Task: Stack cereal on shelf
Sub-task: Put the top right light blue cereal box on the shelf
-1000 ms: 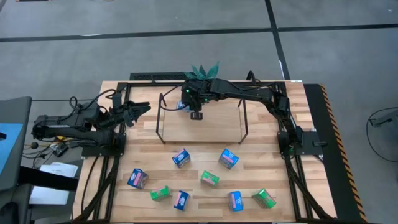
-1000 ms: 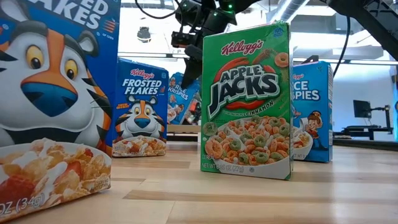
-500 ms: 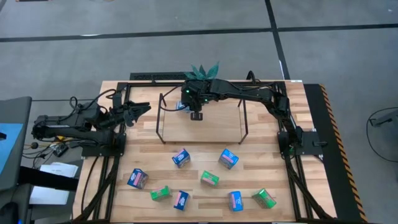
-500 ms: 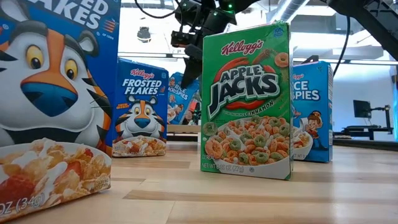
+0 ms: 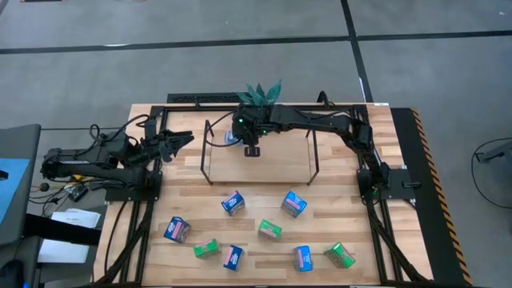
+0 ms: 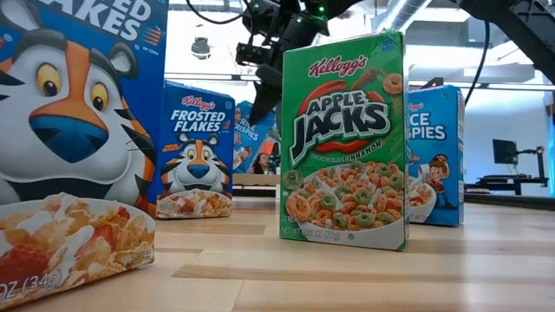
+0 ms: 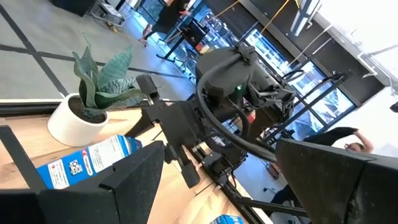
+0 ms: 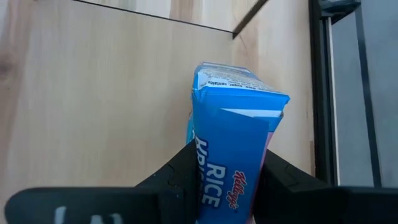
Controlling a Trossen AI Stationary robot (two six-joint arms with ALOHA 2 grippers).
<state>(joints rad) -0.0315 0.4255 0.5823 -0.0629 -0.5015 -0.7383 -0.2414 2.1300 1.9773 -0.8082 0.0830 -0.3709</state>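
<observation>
A small blue cereal box (image 8: 238, 134) hangs over the far left part of the shelf (image 5: 276, 164), a light-wood board in a black wire frame. My right gripper (image 5: 246, 144) is shut on that box. Several more cereal boxes, blue (image 5: 233, 202) and green (image 5: 270, 230), lie loose on the table nearer the front edge. In the low view they stand close up, among them a green box (image 6: 344, 139). My left gripper (image 5: 182, 139) waits open, level, left of the shelf, with nothing between its fingers. My right gripper pinches the blue box between its two fingers (image 8: 184, 169), on two opposite sides near the box's gripper-side end (image 8: 230, 180). The fingers slant down from the table's right. The box sticks out beyond them toward the board; whether its far end (image 8: 239, 81) touches the board does not show.
A potted plant (image 5: 260, 92) stands just behind the shelf's far edge. The shelf's black wire uprights (image 5: 206, 148) rise at both ends. The black frame rail (image 8: 320, 93) runs close beside the held box. Bare tabletop lies between the shelf and the loose boxes.
</observation>
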